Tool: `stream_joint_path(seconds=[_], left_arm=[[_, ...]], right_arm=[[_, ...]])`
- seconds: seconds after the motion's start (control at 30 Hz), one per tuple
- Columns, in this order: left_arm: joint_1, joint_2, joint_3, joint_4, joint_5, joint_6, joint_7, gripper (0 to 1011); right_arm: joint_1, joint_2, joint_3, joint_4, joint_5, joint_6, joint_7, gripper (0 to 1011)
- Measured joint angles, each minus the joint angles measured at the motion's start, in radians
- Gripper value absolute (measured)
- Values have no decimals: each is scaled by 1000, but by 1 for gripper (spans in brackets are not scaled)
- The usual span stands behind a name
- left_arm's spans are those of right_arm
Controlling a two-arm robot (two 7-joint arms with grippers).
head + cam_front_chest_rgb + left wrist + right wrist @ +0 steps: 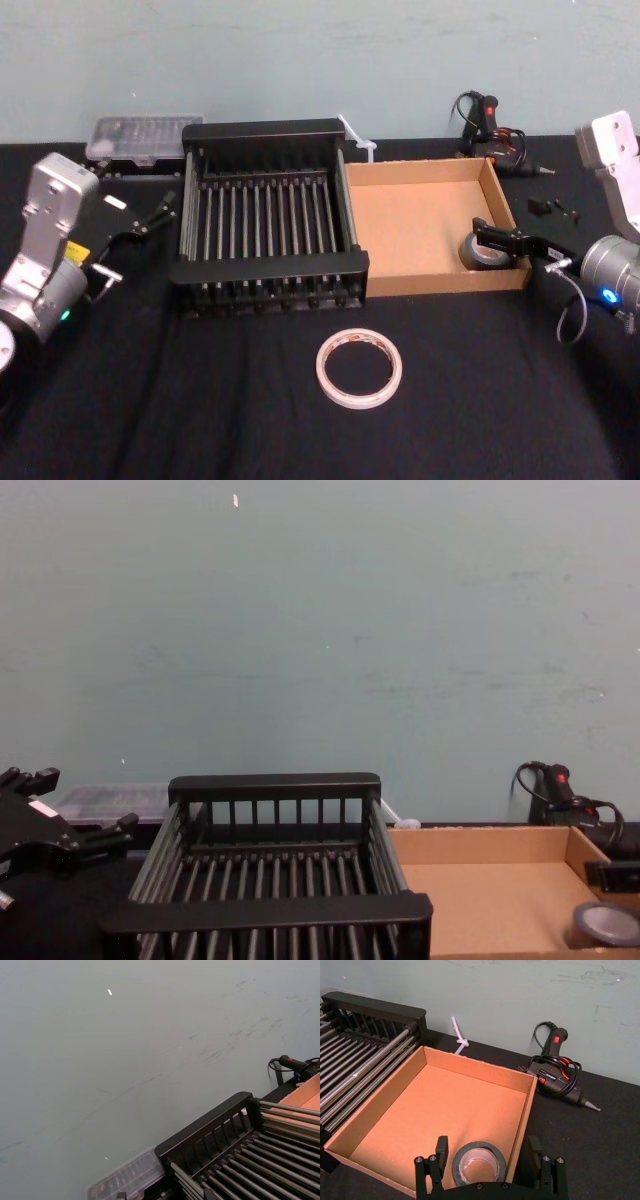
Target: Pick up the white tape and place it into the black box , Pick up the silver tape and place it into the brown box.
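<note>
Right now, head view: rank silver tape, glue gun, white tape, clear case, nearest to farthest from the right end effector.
1. silver tape, at the right end effector
2. glue gun, behind it
3. white tape, front centre
4. clear case, far left

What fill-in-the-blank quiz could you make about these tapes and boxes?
1. The silver tape lies ___ the brown box.
2. The right gripper straddles that tape, its fingers ___.
3. The left gripper hovers beside the black box, which holds ___ tapes.
4. The white tape lies on the table, whose cloth is ___.
Missing words: inside; open; no; black.
</note>
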State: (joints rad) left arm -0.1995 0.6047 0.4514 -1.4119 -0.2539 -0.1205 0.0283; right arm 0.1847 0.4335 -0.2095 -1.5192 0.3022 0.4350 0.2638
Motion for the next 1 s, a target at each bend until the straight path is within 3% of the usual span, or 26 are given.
stream_joint_path(seconds=[0.43,0.67,1.0], left_arm=[[0,0,0,0,0,0,0,1001],[0,0,0,0,0,0,0,1001],[0,0,0,0,0,0,0,1001]], right_arm=[[-3,2,0,-4,0,0,6,1000],[-30,23,2,-53,11,0,42,1000],[-90,87,-25,-163,58,-6,128,1000]])
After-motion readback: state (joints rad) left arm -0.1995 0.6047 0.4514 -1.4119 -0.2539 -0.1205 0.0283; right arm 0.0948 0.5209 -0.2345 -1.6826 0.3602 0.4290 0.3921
